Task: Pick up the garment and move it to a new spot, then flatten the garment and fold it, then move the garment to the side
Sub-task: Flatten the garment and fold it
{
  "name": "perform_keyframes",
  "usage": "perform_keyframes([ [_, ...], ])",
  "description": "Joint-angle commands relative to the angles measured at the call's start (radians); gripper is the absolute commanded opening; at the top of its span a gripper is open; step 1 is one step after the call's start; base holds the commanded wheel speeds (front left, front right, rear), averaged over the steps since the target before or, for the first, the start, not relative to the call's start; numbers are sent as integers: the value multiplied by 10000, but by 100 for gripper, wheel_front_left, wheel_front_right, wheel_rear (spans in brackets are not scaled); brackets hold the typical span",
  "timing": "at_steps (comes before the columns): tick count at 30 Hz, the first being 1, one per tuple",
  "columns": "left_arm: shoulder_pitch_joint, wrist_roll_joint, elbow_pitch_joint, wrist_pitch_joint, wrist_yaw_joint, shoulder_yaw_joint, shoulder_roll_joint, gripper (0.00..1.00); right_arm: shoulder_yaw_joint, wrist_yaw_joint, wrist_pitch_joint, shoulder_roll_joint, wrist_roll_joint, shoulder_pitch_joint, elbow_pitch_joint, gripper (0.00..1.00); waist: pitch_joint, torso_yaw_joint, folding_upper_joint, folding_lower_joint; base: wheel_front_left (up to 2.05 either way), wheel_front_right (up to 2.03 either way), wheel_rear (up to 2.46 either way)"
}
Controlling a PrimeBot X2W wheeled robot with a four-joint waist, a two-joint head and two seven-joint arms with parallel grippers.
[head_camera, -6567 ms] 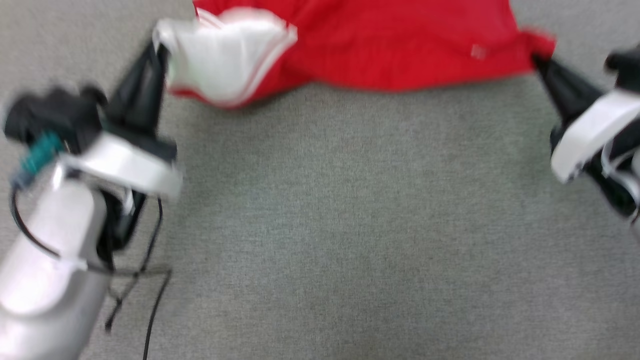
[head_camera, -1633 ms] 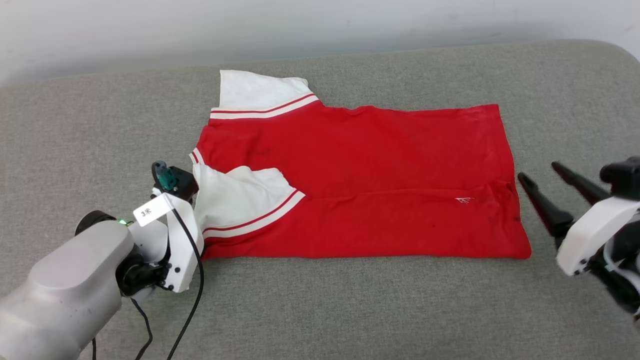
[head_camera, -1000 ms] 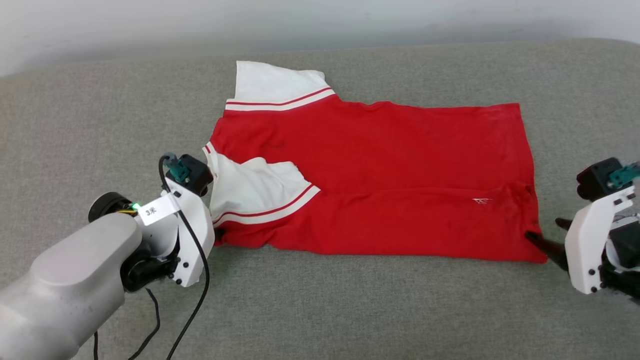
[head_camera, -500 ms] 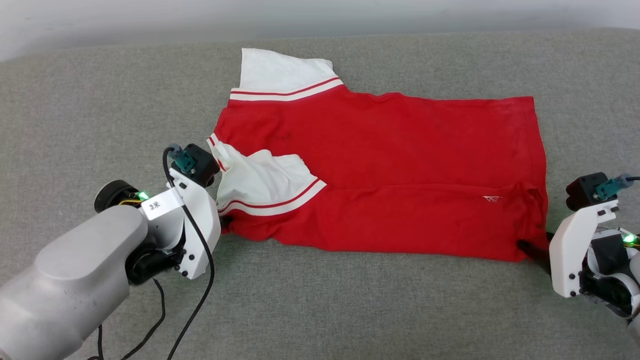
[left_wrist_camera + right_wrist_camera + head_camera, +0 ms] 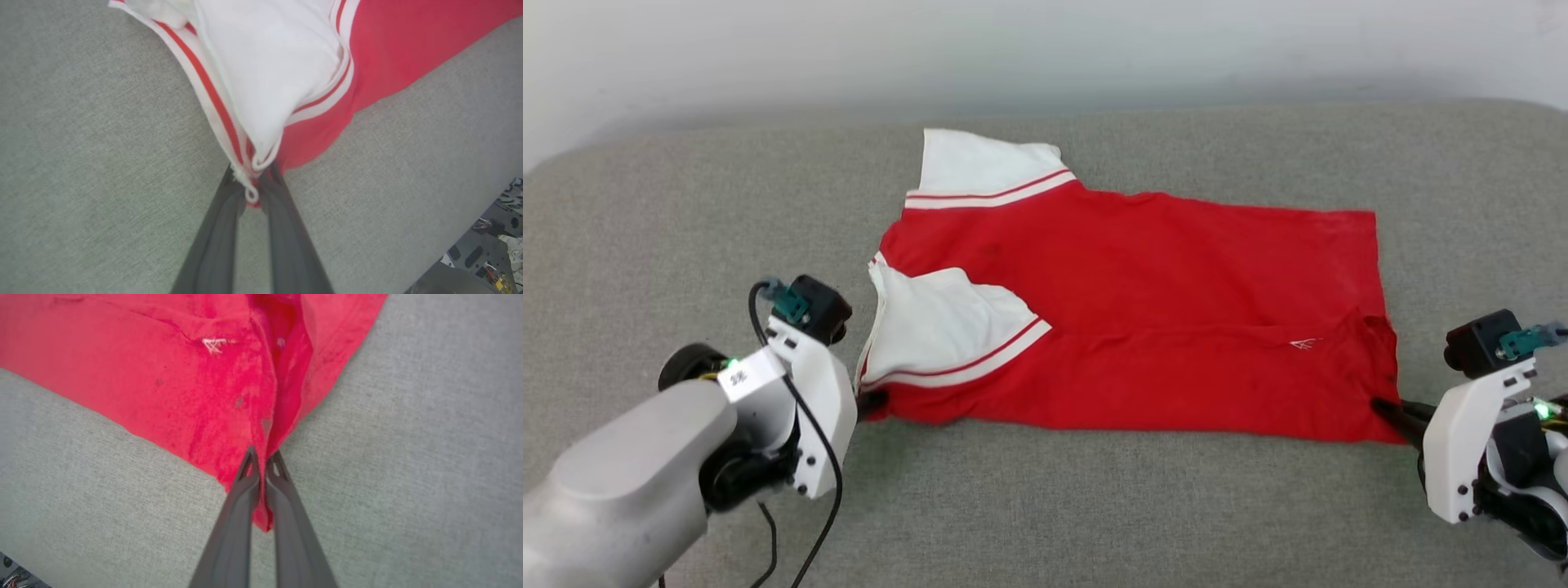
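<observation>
Gray cushion under the shirt; left gripper pinches its striped sleeve corner, right gripper its red hem; wrist label unreadable.

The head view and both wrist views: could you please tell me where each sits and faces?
Head view: on the head, looking forward and down at the garment on the grey surface; left gripper lower left, right gripper lower right.
Left wrist view: on the left wrist, along its fingers at the pinched striped trim.
Right wrist view: on the right wrist, along its fingers at the pinched red corner.
Shared: head and right wrist views show the white mark.
</observation>
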Motion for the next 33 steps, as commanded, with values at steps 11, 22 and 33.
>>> perform_keyframes([
  [11,1807,-639,-1880,-487,807,-22,1276,0,-849,-8,-56,-771,165,1891,-1836,0,-830,-179,0,-1,0,0,0],
  [22,3075,-914,-3029,-641,1480,-209,1834,0,-2169,-8,774,-609,123,3641,-2268,0,-1004,-169,0,-1,0,0,0],
  [33,3797,-1431,-1942,-948,1365,-232,1122,0,-2245,-9,795,390,-353,3787,-968,0,-732,-167,0,-1,0,0,0],
])
